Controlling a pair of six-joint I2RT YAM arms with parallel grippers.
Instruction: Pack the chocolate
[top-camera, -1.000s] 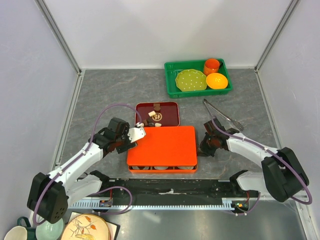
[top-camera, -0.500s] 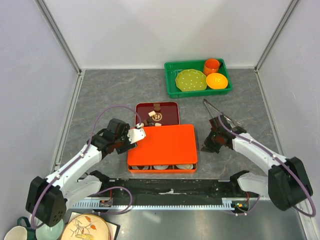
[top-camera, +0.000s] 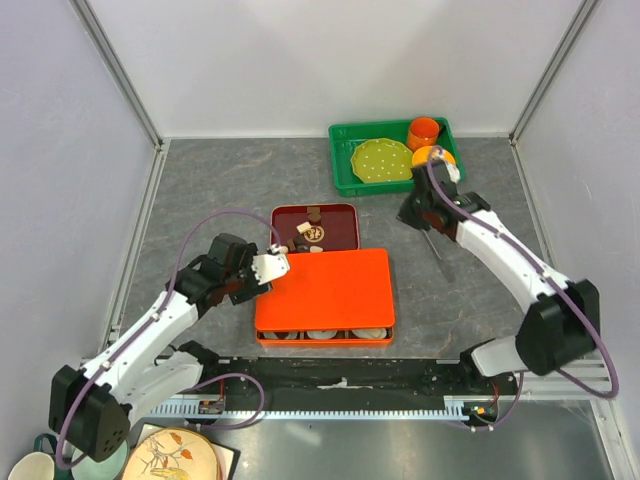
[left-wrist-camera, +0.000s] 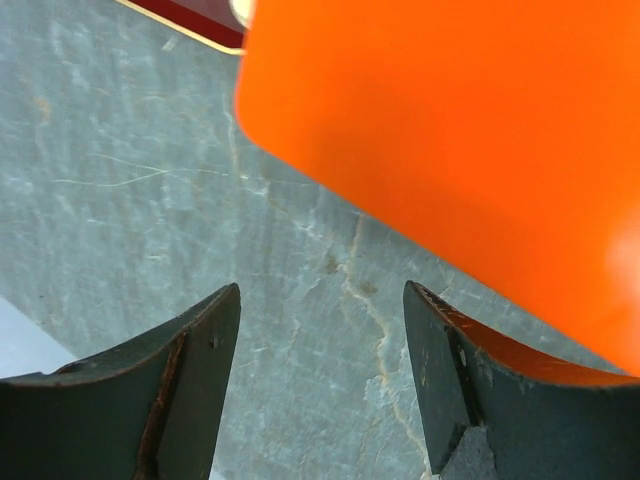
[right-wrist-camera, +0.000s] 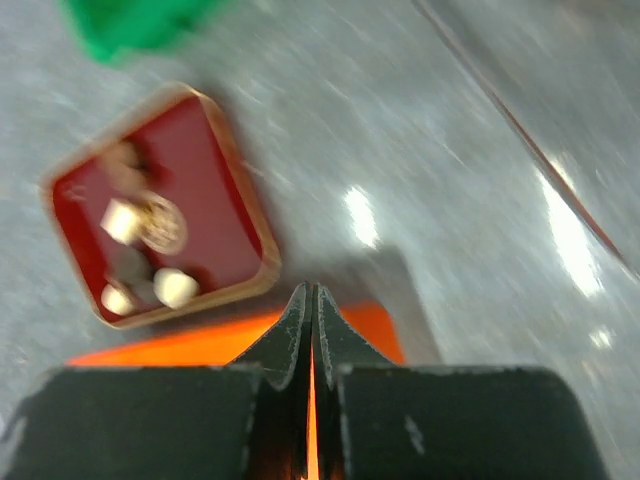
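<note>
The chocolate, cream ovals and brown pieces, lies in a small dark red tray behind an orange box lid. The right wrist view shows the cream pieces of chocolate in that tray. My left gripper stands open at the lid's left edge, low over the table. In its own view the gripper has only bare table between the jaws, with the lid just to the right. My right gripper hangs shut and empty, raised to the right of the tray; its tip points toward the lid.
A green basket at the back right holds a green plate, an orange cup and an orange bowl. Metal tongs lie on the table under the right arm. White paper cups peek from under the lid's front edge.
The right arm has lifted from beside the box's right edge and swung back toward the green basket, still shut. The left gripper has barely moved.
</note>
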